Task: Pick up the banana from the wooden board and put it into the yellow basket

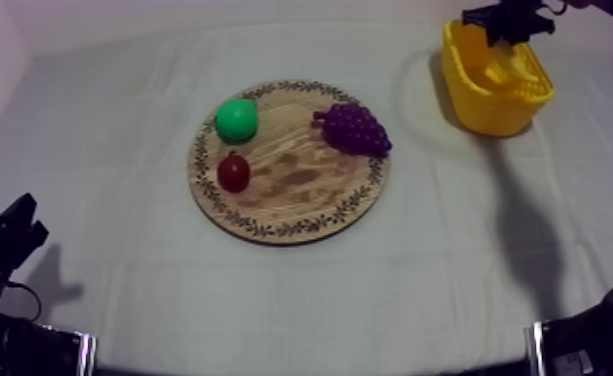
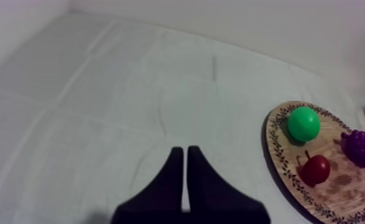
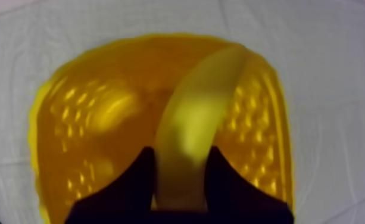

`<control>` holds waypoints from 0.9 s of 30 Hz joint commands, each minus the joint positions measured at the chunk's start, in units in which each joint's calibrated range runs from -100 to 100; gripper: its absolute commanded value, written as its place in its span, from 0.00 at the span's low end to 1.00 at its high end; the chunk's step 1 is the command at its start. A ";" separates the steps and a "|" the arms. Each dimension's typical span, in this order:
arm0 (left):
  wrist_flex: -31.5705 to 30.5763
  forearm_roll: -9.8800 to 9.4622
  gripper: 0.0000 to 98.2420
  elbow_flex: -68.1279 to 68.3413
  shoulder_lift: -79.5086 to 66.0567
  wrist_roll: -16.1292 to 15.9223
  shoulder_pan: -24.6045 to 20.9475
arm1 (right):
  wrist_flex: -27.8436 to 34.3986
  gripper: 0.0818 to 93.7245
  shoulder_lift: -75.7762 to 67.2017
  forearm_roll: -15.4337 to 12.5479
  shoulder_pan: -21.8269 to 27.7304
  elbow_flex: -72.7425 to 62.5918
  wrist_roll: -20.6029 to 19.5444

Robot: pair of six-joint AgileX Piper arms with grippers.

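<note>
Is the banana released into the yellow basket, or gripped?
Gripped: the right claw is shut on the curved yellow toy banana, over the yellow plastic basket.

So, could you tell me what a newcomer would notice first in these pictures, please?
Most striking is the banana, clamped in the right tool and held over the yellow basket at the far right. Next comes the round wooden board in the middle, carrying a round green fruit, a bunch of grapes and a small red fruit. The left tool sits shut at the near left.
</note>
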 commanded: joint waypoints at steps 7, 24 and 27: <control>0.00 0.00 0.00 0.01 0.00 -0.01 0.02 | -0.92 0.28 2.91 -1.25 0.16 0.62 0.86; 0.00 0.00 0.00 0.01 0.00 -0.01 0.02 | -9.96 0.13 -22.29 -3.08 1.90 16.74 2.46; 0.00 0.00 0.00 0.01 0.00 -0.01 0.02 | -15.23 0.09 -32.10 -2.96 2.37 24.02 2.11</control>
